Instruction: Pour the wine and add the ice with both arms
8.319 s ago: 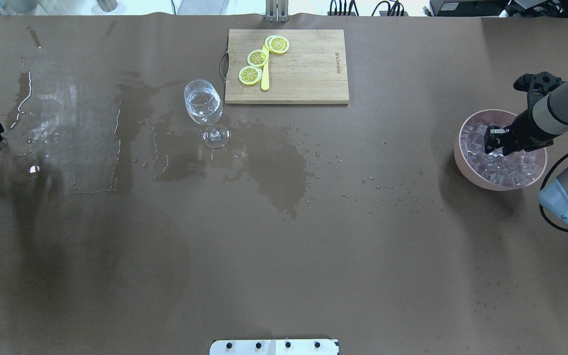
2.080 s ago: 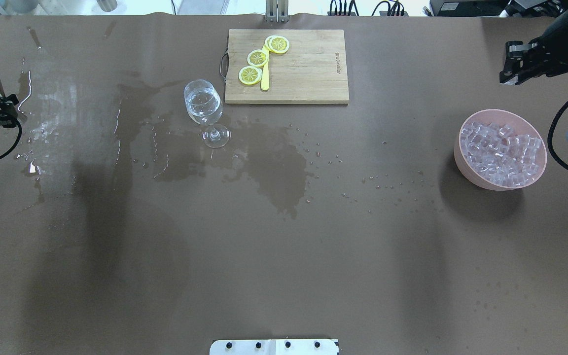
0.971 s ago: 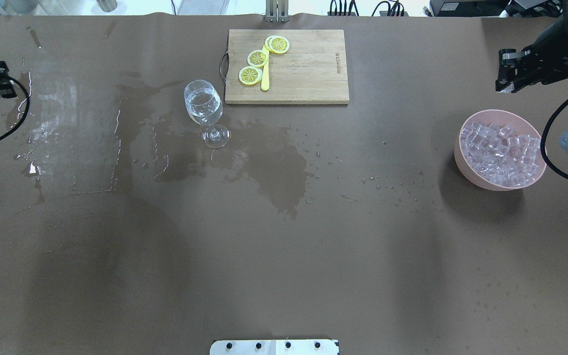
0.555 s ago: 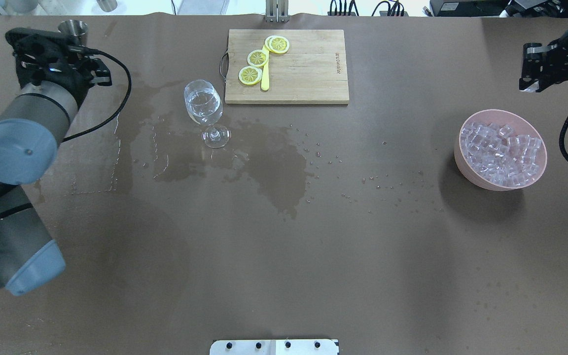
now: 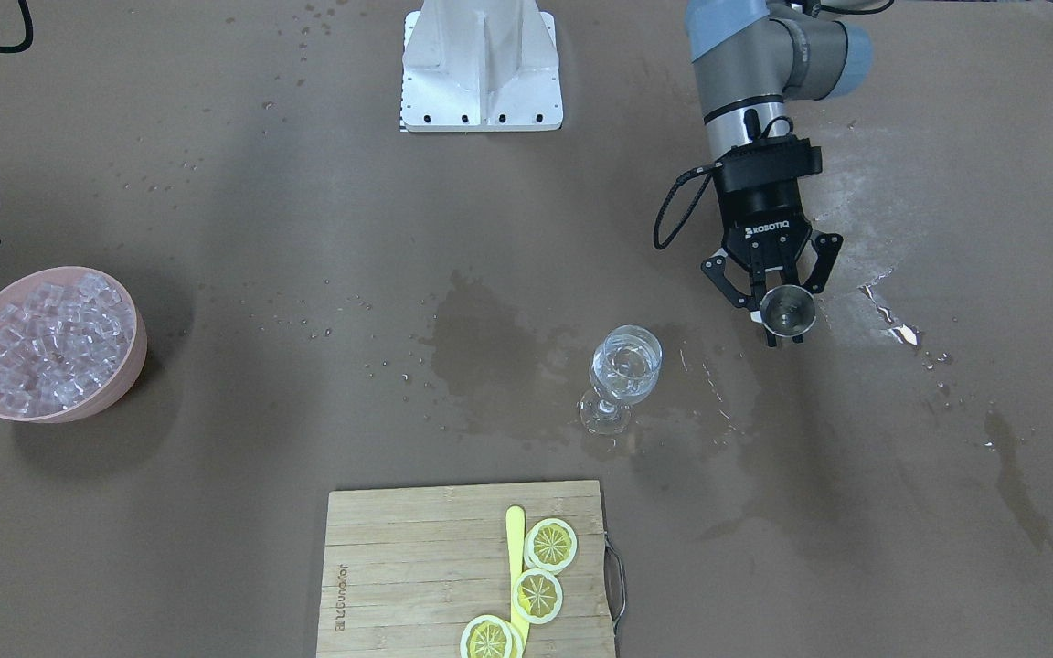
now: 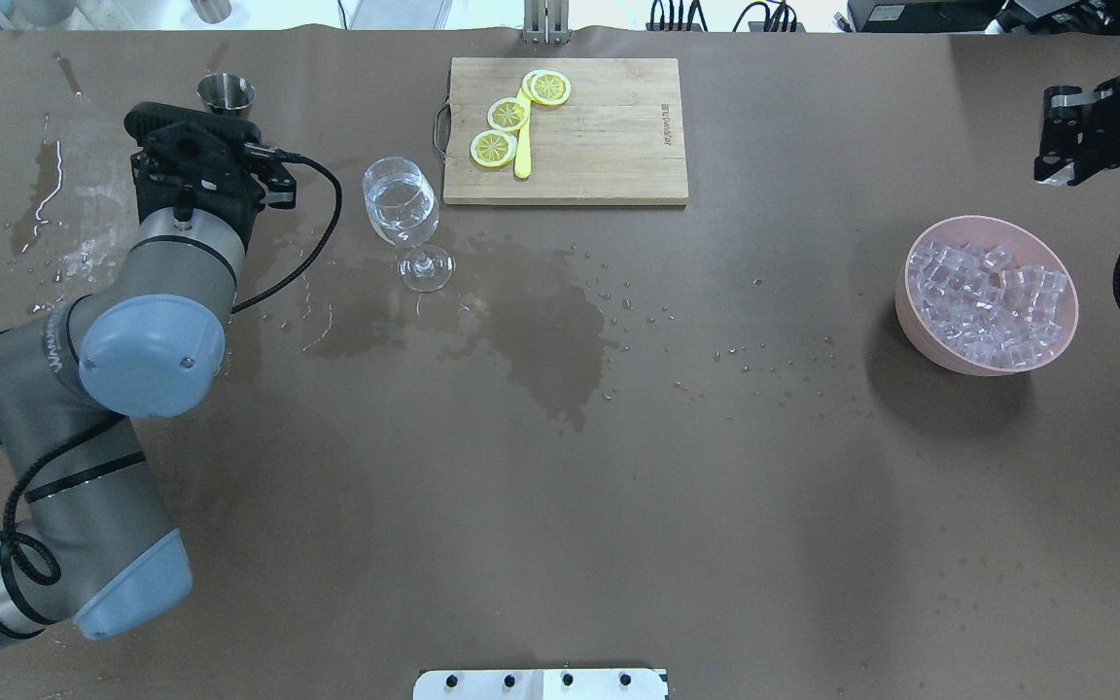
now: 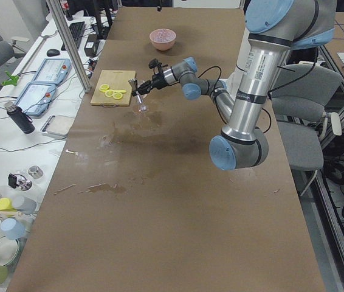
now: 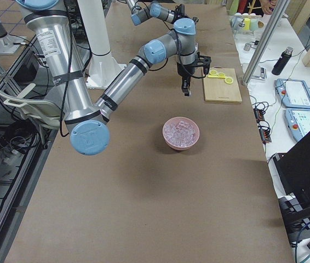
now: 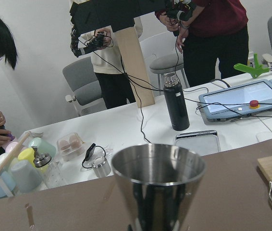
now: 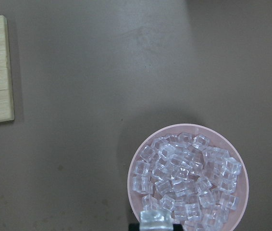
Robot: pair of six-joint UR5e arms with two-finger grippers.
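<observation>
The left arm's gripper is shut on a small steel jigger, held upright above the wet table to the left of the clear stemmed glass. The jigger shows at the bottom of the left wrist view; I cannot tell what is inside it. The glass stands upright, holding clear wine. The right arm's gripper hangs beyond the pink bowl of ice. It is shut on one ice cube, which shows at the bottom edge of the right wrist view over the bowl.
A wooden cutting board with lemon slices and a yellow knife lies behind the glass. Wet patches spread around the glass and to the left. The white base plate sits at the robot's side. People stand beyond the table's far edge.
The left arm has swung in from the left edge, carrying the jigger to beside the glass. The right gripper has risen out of the bowl and moved back and right.
</observation>
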